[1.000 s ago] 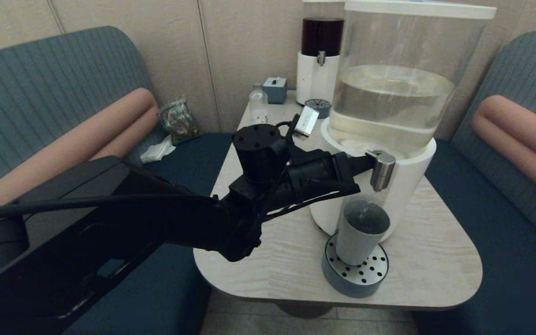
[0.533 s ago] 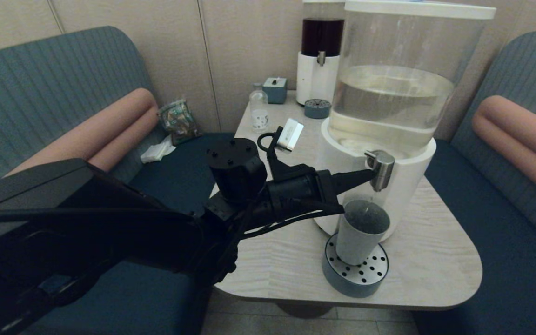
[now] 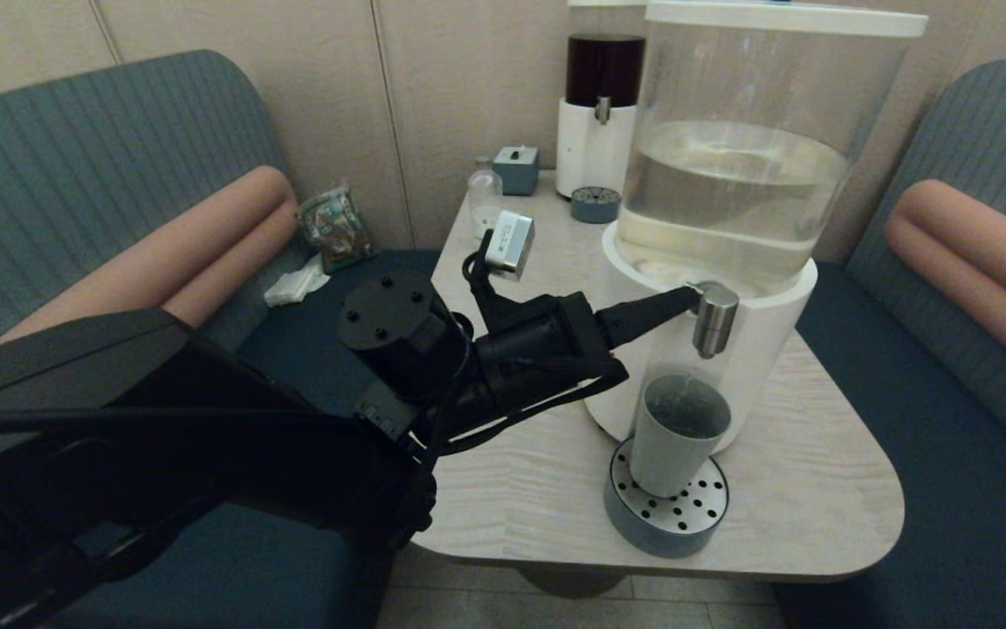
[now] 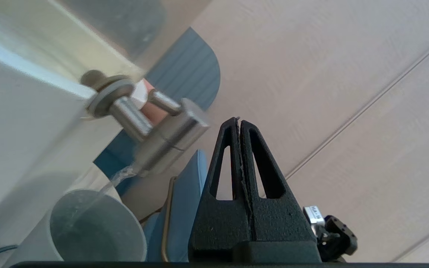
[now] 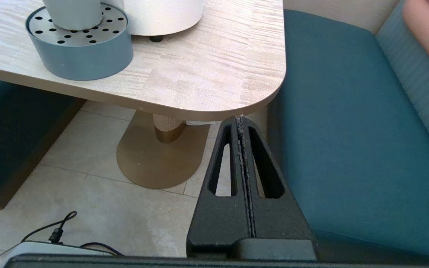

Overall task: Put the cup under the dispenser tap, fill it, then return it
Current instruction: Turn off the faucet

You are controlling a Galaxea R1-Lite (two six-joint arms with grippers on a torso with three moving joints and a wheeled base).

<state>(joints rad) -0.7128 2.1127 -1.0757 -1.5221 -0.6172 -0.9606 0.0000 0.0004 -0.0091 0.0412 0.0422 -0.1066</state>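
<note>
L gripper [image 3: 686, 301], fingers clenched together w/ nothing between, tip by brushed-steel cylindrical tap [image 3: 716, 318]; thin stream falls into matte tapered cup [image 3: 674, 445] on perforated round tray [image 3: 673, 524]. R gripper [image 5: 240, 120] clenched, parked below table edge.

We see beige panelled walls [image 3: 311, 96] behind two ribbed teal booth seats [image 3: 75, 166] with pink bolster cushions [image 3: 206, 236], a pale wood-grain rounded table [image 3: 809, 489], and a cream tiled floor [image 5: 88, 193].

"How many dispensers stand on the table?"
"Two: one clear-liquid dispenser [image 3: 734, 175], one dark-liquid dispenser [image 3: 599, 114]."
"Trays and cups?"
"Two round trays [image 3: 664, 515] [image 3: 596, 204], one cup [image 3: 674, 434], one small bottle [image 3: 483, 199]."
</note>
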